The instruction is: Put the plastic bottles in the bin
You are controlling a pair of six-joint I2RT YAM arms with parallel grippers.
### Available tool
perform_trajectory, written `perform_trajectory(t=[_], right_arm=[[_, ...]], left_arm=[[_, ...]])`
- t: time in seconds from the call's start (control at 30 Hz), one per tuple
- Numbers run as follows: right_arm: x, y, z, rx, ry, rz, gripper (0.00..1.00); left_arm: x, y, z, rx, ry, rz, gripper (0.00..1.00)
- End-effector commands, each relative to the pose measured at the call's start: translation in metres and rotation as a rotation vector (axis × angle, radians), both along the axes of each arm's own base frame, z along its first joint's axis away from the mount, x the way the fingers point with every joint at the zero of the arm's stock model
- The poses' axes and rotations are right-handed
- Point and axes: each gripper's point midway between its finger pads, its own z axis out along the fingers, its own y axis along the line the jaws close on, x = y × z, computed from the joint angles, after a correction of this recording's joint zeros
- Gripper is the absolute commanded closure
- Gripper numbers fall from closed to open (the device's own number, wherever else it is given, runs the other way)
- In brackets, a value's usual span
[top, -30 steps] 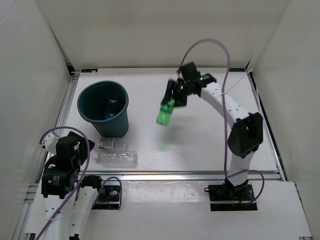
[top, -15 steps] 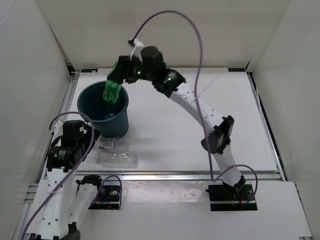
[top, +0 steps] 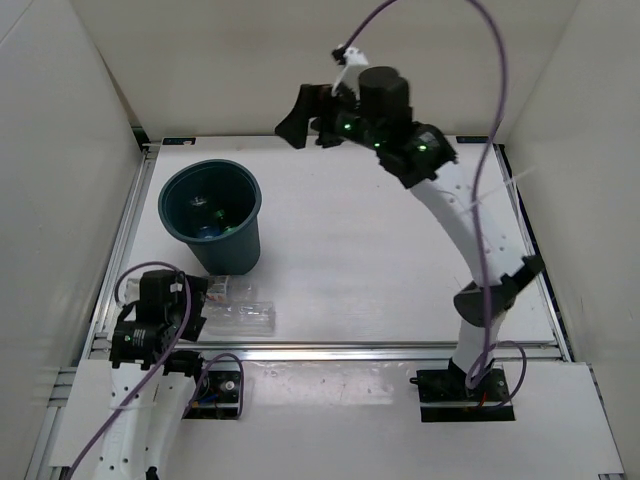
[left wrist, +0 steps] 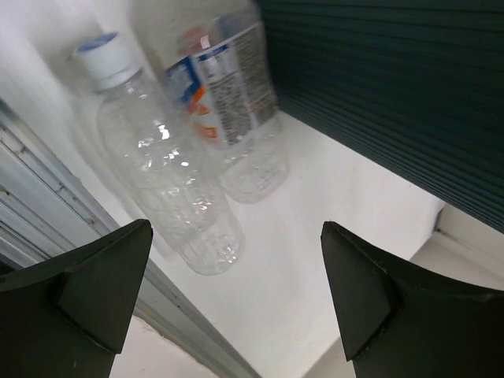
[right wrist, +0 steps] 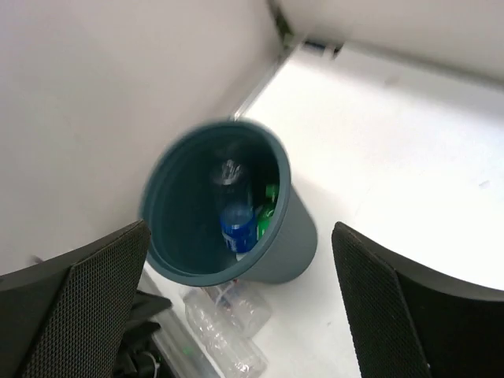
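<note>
Teal plastic dominates the left of the counter [top: 380, 270], where the bin [top: 245, 240] stands upright near the far-left corner. The right end effector [top: 308, 124] hangs high over the far edge, off to the bin's right, its fingers spread wide and holding nothing. From the right wrist camera the view drops straight into the bin's mouth: the blue-label bottle [right wrist: 236, 230] stands against the inner wall, with the green bottle [right wrist: 266, 214] just beside it.

Two more bottles lie on their sides on the counter in front of the bin, side by side and touching: the white-capped bottle [left wrist: 169, 185], nearer the metal rail [left wrist: 55, 228] at the counter's edge, and the labelled bottle [left wrist: 236, 94], closer to the bin's ribbed wall.

The left end effector [left wrist: 236, 228] sits low at the near-left of the counter, its fingers wide apart and pointed at the pair. It grips nothing, and neither finger touches a bottle. The white-capped bottle's base lies between the fingertips in the left wrist view, while the bin's wall rises close behind on the right. The labelled bottle is blurred, so its print cannot be read.
</note>
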Motion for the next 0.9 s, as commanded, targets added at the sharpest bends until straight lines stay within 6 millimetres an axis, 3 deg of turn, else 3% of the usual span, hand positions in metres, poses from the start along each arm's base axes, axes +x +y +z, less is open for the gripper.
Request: perform_trajectory(t=[0.0, 0.03, 0.17, 0.43, 0.53, 0.67, 0.77, 0.8, 0.87], right_arm=[[-0.02, -0.03, 0.019, -0.035, -0.035, -0.019, 0.0], [-0.022, -0.033, 0.008, -0.058, -0.011, -0.019, 0.0], [-0.039, -0.043, -0.014, -0.119, 0.062, 0.006, 0.0], [-0.04, -0.059, -0.024, -0.168, 0.086, -0.014, 0.0], [-0.039, -0.07, -0.017, -0.161, 0.081, -0.034, 0.0], [-0.038, -0.083, -0.024, -0.177, 0.101, -0.057, 0.0], [-0.036, -0.095, -0.029, -0.188, 0.117, -0.079, 0.0], [-0.033, -0.099, -0.039, -0.203, 0.149, -0.093, 0.0], [-0.031, -0.105, -0.04, -0.196, 0.16, -0.111, 0.0]], left_arm=[[0.001, -0.01, -0.016, -0.146, -0.029, 0.092, 0.01], [-0.001, -0.01, -0.034, -0.156, 0.0, 0.11, 0.01], [0.003, -0.01, -0.056, -0.205, -0.004, 0.167, 0.01], [0.006, -0.017, -0.093, -0.238, 0.082, 0.18, 0.01], [0.006, -0.017, -0.108, -0.231, 0.129, 0.185, 0.01], [0.002, -0.021, -0.123, -0.246, 0.194, 0.187, 0.13], [-0.001, -0.022, -0.127, -0.25, 0.228, 0.185, 0.3], [-0.004, -0.022, -0.13, -0.247, 0.247, 0.188, 0.36], [-0.007, -0.018, -0.128, -0.228, 0.26, 0.199, 0.52]])
